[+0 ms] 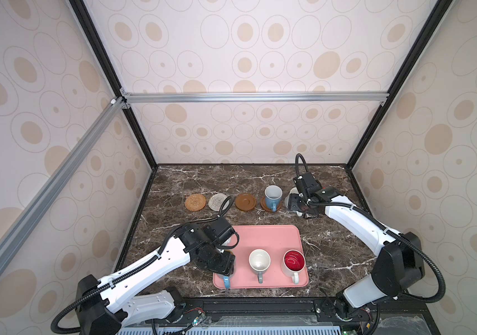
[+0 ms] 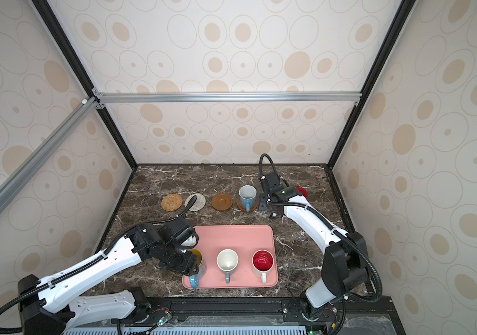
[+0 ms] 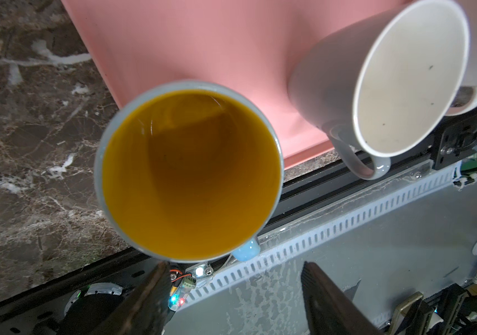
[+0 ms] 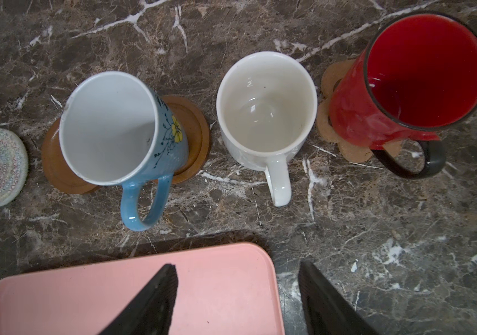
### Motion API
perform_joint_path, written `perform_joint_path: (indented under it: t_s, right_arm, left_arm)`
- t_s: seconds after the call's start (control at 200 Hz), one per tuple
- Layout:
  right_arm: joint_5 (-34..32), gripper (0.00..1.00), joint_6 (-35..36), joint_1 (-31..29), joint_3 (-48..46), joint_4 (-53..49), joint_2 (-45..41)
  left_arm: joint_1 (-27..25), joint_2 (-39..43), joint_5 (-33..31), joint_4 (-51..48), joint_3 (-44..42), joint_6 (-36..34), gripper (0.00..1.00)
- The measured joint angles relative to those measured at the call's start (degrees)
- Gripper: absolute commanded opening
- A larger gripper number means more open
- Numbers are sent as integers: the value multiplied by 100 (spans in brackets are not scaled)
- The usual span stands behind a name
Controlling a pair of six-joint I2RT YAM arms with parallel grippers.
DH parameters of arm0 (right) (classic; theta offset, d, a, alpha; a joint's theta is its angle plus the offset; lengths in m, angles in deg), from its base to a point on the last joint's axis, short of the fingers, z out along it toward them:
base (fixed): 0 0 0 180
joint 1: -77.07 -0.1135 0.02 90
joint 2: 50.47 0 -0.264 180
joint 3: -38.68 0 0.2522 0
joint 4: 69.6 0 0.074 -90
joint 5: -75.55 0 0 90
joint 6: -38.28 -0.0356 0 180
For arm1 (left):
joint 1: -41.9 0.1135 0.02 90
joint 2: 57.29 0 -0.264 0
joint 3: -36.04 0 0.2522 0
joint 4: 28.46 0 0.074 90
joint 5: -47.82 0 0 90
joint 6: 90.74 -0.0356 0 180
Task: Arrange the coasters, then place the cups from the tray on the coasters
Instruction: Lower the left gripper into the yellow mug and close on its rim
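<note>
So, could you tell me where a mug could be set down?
Free: the rattan coaster, cream woven coaster and empty brown ridged disc, plus the pink tray's far half. Crowded: the tray's near edge, holding three mugs.

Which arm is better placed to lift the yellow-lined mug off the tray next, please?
Left. The left end effector hangs open over the yellow-lined mug at the left near corner of the tray, while the right end effector sits at the far coaster row beside the white mug.
</note>
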Motion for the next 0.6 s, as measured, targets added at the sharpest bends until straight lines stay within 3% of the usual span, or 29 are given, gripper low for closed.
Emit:
perform_joint_path:
  t_s: [0.6]
  right_arm:
    - [-2, 70, -13, 57, -232, 81, -11]
  left_arm:
    - [-313, -175, -271, 343, -391, 647, 64]
